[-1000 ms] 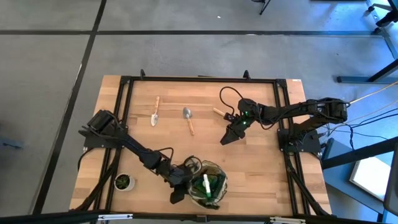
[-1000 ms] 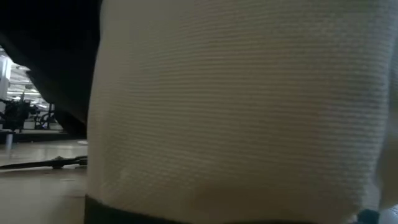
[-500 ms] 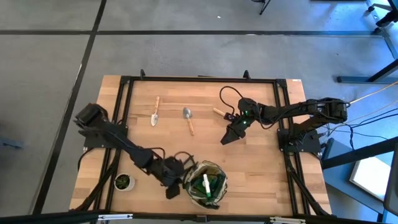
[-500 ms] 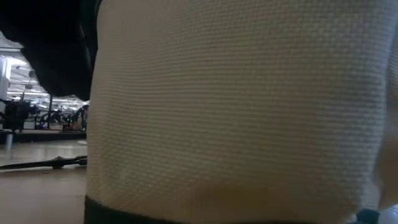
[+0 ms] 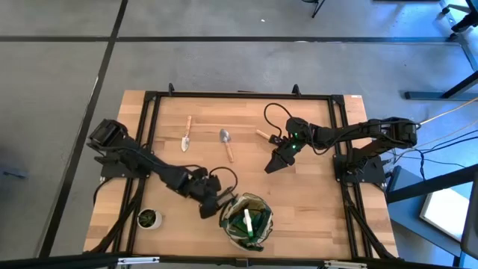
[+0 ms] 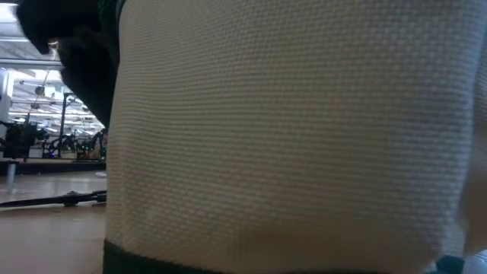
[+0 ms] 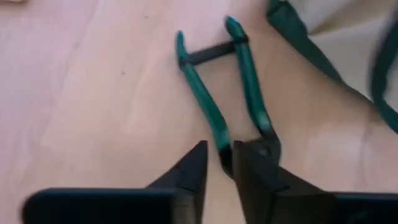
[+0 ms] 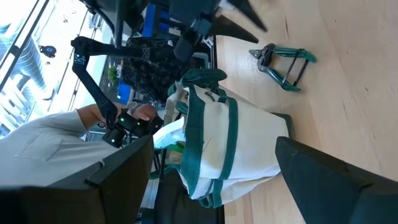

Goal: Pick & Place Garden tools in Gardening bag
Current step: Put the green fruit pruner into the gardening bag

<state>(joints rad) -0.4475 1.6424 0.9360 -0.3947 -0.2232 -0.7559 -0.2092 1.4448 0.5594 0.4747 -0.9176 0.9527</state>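
Shears (image 7: 230,93), green handles spread, flat beside green-trimmed cream bag (image 8: 230,149)

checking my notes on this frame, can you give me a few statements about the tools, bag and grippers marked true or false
1. The pruning shears are inside the gardening bag. False: they lie on the table beside it.
2. Two wooden-handled tools lie on the table's far half. True.
3. The right gripper is holding a trowel. False: it is open and empty.
4. The left gripper is near the bag. True.
5. The potted plant is in the bag. False: it stands on the table by itself.
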